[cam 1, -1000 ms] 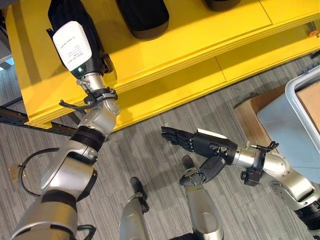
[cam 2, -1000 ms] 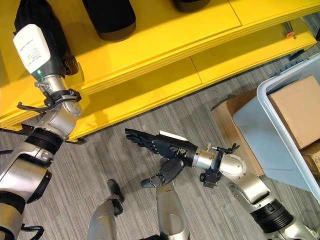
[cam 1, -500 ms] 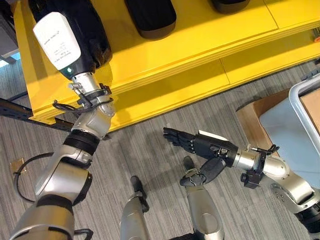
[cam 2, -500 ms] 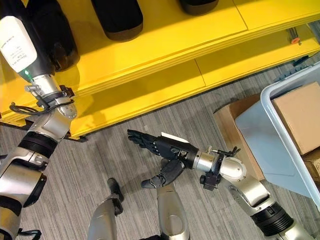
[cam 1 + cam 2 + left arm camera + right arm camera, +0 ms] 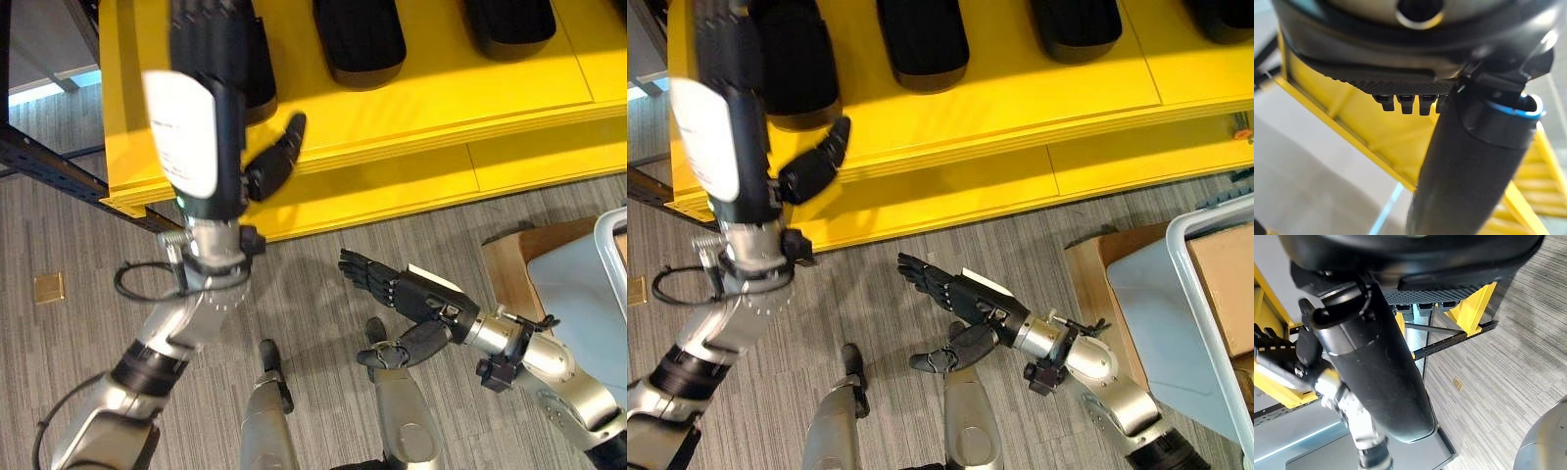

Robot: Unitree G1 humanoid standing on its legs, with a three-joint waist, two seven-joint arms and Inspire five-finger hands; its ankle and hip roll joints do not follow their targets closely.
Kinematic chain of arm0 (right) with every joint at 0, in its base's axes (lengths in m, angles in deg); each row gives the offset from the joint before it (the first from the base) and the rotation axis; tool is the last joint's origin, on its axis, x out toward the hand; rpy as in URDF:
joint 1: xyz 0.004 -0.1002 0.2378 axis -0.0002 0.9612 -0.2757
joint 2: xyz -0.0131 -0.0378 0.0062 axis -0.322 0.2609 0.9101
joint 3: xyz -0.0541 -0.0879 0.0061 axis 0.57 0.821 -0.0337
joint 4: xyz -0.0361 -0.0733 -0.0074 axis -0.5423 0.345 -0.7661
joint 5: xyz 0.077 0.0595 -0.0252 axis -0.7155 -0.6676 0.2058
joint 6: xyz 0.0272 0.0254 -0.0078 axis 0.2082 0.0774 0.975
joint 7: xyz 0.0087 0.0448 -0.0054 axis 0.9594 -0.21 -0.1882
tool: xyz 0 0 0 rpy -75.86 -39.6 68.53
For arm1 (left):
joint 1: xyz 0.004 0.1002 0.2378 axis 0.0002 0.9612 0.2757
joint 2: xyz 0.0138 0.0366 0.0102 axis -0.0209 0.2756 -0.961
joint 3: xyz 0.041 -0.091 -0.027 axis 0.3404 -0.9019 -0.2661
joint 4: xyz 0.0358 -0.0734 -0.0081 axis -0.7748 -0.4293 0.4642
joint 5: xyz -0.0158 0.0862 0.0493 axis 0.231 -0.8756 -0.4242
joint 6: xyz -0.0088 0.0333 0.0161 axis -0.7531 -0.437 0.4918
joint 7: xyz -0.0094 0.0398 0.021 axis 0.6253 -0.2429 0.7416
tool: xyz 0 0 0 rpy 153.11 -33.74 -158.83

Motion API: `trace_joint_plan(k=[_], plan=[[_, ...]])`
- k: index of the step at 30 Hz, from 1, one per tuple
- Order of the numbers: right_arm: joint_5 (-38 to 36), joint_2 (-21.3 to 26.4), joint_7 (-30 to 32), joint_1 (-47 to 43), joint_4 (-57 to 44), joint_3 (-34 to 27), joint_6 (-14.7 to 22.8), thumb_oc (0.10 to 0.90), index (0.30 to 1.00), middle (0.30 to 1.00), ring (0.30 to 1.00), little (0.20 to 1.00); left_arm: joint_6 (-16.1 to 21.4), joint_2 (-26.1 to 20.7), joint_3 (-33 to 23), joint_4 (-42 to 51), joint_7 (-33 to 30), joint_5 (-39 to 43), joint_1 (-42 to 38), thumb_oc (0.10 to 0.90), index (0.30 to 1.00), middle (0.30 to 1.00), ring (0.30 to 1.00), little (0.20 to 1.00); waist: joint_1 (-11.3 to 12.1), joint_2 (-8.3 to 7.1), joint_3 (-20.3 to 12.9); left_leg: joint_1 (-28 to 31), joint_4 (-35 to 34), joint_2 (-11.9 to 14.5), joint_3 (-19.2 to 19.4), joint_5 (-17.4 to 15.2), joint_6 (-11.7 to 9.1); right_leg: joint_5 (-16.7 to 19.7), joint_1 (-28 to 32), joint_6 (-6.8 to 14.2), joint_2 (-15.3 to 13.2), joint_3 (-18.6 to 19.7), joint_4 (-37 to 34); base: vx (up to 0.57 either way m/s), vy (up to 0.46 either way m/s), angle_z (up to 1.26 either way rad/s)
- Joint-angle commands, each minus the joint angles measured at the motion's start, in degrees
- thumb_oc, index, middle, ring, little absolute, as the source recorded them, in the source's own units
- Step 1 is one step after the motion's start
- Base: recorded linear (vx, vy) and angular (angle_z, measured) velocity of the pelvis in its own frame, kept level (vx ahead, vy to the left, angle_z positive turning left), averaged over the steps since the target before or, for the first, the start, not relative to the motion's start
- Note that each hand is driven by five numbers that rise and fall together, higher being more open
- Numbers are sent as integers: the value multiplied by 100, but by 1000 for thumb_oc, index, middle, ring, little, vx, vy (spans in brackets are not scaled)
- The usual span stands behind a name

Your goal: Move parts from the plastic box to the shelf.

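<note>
With left hand (image 5: 211, 108) open over the shelf (image 5: 411, 117) beside a part (image 5: 358, 39) and right hand (image 5: 392, 284) open, empty: risk of knocking parts when withdrawing.

glossy yellow shelf (image 5: 431, 108), matt black parts (image 5: 358, 39), ribbed grey carpet (image 5: 323, 284).

grey striped carpet floor (image 5: 313, 274), brown cardboard box (image 5: 1092, 269) on the floor, black metal rail (image 5: 49, 166)
</note>
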Motion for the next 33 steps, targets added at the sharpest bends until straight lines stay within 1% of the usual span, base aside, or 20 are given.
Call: trace_joint_plan(k=[1,2,6,7,8,9,11,12,13,14,16,18,19,20,21,22,25,27,30,33], plan=[[-315,-306,-16,104,-721,-372,955,900,1000,1000,1000,1000,909,-376,-335,666,419,106,299,900,1000,1000,1000,1000,93,-129,-615,144,131,-411,214,-632,682,-440,627,-693,299,-734,-418,33,-74,21],[-344,-309,-39,263,-725,-467,1033,900,1000,1000,1000,1000,1190,-386,-383,801,679,221,666,900,1000,1000,1000,1000,138,-119,-680,231,56,-400,197,-609,675,-411,756,-666,276,-776,-535,22,-48,14],[-413,-321,-39,504,-736,-581,1090,900,1000,1000,1000,1000,1503,-389,-429,950,1404,650,1323,900,1000,1000,1000,1000,208,-90,-834,430,-149,-365,181,-540,644,-332,1014,-605,233,-841,-805,31,-24,10],[-523,-331,-44,663,-746,-666,1074,900,1000,1000,1000,1000,1703,-388,-475,963,1621,793,1737,900,1000,1000,1000,1000,236,-76,-969,603,-349,-334,188,-480,614,-267,1204,-557,214,-863,-1036,50,-11,3],[-531,-333,-43,690,-749,-669,1072,900,1000,1000,1000,1000,1718,-388,-487,970,1649,813,1789,900,1000,1000,1000,1000,238,-73,-986,638,-390,-330,192,-463,608,-252,1241,-551,214,-866,-1079,100,10,3],[-659,-352,-17,822,-700,-753,1048,900,1000,1000,1000,1000,1740,-390,-522,932,2026,1172,2119,900,1000,1000,1000,1000,264,-61,-1124,782,-555,-289,199,-384,563,-176,1387,-501,188,-893,-1259,90,24,6],[-712,-364,-32,994,-643,-864,1043,900,1000,1000,1000,1000,1848,-333,-566,943,2221,1135,2486,900,1000,1000,1000,1000,283,-53,-1277,945,-753,-243,192,-294,529,-71,1554,-451,165,-908,-1483,108,38,6],[-757,-371,-52,1160,-554,-979,1034,900,1000,1000,1000,1000,1856,-384,-607,863,2458,1263,2829,900,1000,1000,1000,1000,297,-47,-1460,1078,-927,-169,205,-218,475,26,1684,-395,116,-923,-1671,124,52,2],[-856,-356,-100,1255,-520,-1037,1005,900,1000,1000,1000,1000,1800,-419,-631,798,2629,1521,3026,900,1000,1000,1000,1000,304,-42,-1571,1181,-1060,-133,229,-173,452,82,1778,-361,93,-930,-1805,188,96,2],[-839,-388,-195,1440,-383,-1131,1018,900,1000,1000,1000,1000,1583,-535,-632,546,2958,1965,3343,900,1000,1000,1000,1000,303,-26,-1817,1430,-1373,-36,297,-40,365,208,2012,-267,46,-948,-2118,149,87,5],[-911,-351,-250,1529,-324,-1219,1002,900,1000,1000,1000,1000,1619,-604,-655,364,3463,2357,3549,900,1000,1000,1000,1000,315,-11,-1978,1602,-1605,52,348,44,305,329,2173,-188,0,-949,-2397,90,65,0],[-966,-304,-297,1621,-303,-1335,973,900,1000,1000,1000,1000,1537,-697,-630,312,4006,2638,3705,900,1000,1000,1000,1000,301,17,-2107,1713,-1720,128,386,63,253,429,2311,-119,-44,-970,-2640,42,74,-5],[-1043,-265,-284,1604,-300,-1356,912,900,1000,1000,1000,1000,1405,-733,-585,228,4092,2740,3808,900,1000,1000,1000,1000,283,32,-2199,1787,-1740,145,426,45,217,556,2408,-44,-89,-978,-2860,48,95,-4],[-1077,-248,-285,1595,-331,-1360,874,900,1000,1000,1000,1000,978,-746,-551,191,4401,3101,3831,900,1000,1000,1000,1000,272,45,-2244,1849,-1740,137,481,13,206,640,2484,7,-121,-996,-3005,48,72,-5],[-1081,-238,-304,1584,-338,-1358,858,900,1000,1000,1000,1000,757,-738,-516,127,4561,3333,3841,900,1000,1000,1000,1000,261,52,-2278,1875,-1740,130,498,-7,207,672,2511,27,-124,-998,-3063,40,53,-7],[-1026,-261,-296,1564,-369,-1335,812,900,1000,1000,1000,1000,408,-690,-454,2,4799,3479,3850,900,1000,1000,1000,1000,249,63,-2346,1925,-1740,107,538,-51,216,710,2546,55,-125,-994,-3139,32,31,-9],[-1019,-251,-259,1530,-429,-1338,749,900,1000,1000,1000,1000,186,-690,-416,-102,4924,3514,3869,900,1000,1000,1000,1000,234,67,-2409,1975,-1740,83,577,-93,222,734,2553,78,-124,-973,-3154,25,20,-7],[-1010,-267,-270,1544,-516,-1391,624,900,1000,1000,1000,1000,-155,-649,-446,-133,5325,3804,3864,900,1000,1000,1000,1000,224,73,-2475,2024,-1740,64,597,-139,245,728,2574,92,-127,-973,-3154,37,17,-5],[-994,-292,-271,1628,-596,-1448,593,900,1000,1000,1000,1000,-180,-612,-504,-61,5478,3790,3888,900,1000,1000,1000,1000,216,76,-2500,2072,-1740,37,616,-173,265,732,2590,110,-132,-972,-3154,22,5,-3],[-987,-328,-264,1687,-680,-1435,552,900,1000,1000,1000,1000,-337,-593,-543,40,5582,3887,3894,900,1000,1000,1000,1000,209,72,-2519,2114,-1740,19,661,-211,283,736,2596,139,-145,-977,-3154,26,-6,-7]])
